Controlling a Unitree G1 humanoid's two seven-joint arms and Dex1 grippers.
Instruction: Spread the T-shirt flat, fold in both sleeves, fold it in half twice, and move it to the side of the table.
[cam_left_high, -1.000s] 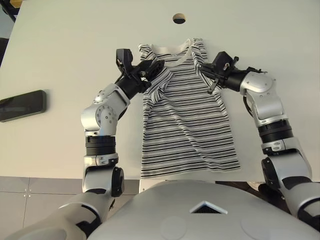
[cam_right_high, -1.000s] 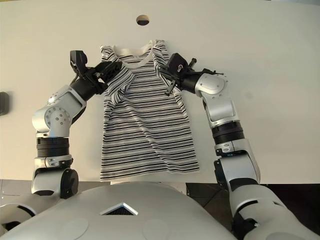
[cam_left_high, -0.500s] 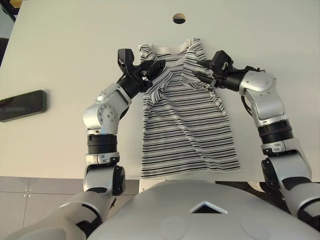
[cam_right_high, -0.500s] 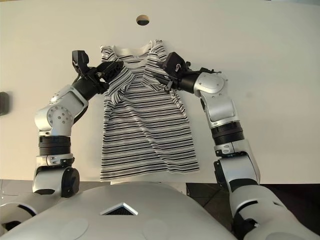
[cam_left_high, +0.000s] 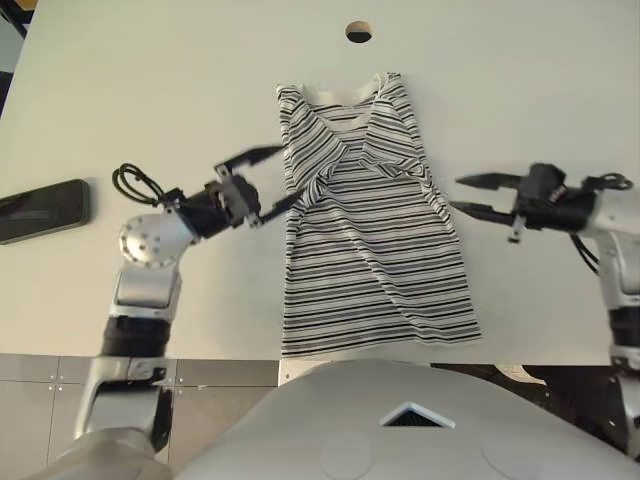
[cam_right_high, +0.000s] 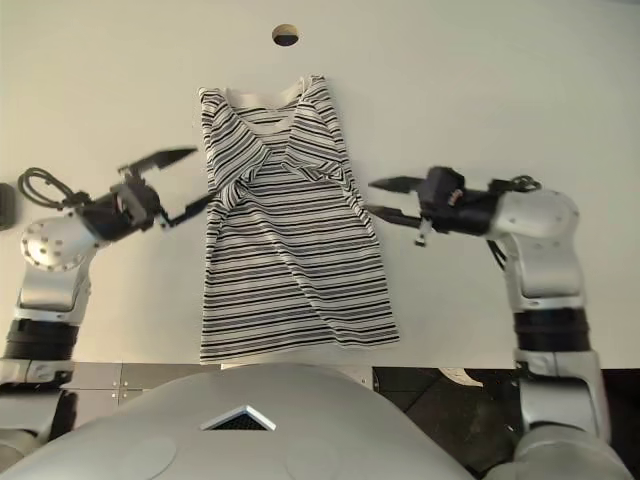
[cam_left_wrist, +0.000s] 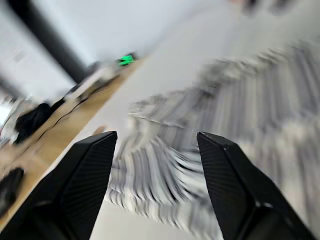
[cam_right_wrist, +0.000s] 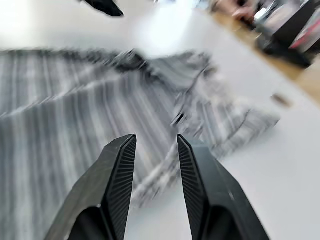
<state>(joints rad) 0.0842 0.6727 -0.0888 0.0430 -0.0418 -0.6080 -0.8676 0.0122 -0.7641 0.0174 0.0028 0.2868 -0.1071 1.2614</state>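
Observation:
The striped T-shirt (cam_left_high: 375, 240) lies lengthwise in the middle of the white table (cam_left_high: 150, 90), neck at the far end. Both sleeves are folded inward across the chest. My left gripper (cam_left_high: 290, 171) is open and holds nothing, just off the shirt's left edge at sleeve height, its nearer fingertip close to the fabric. My right gripper (cam_left_high: 455, 194) is also open with nothing in it, a short gap off the shirt's right edge. In the left wrist view the left gripper (cam_left_wrist: 156, 137) faces the shirt (cam_left_wrist: 250, 100); in the right wrist view the right gripper (cam_right_wrist: 156, 137) faces the shirt (cam_right_wrist: 75, 100).
A flat black device (cam_left_high: 40, 210) lies near the table's left edge. A round cable hole (cam_left_high: 358, 32) sits in the tabletop beyond the collar. The shirt's hem lies close to the table's front edge (cam_left_high: 200, 357). Bare tabletop stretches on both sides.
Both grippers have let go of the sleeves and drawn outward, left arm to the left and right arm to the right. The sleeves now lie folded across the chest.

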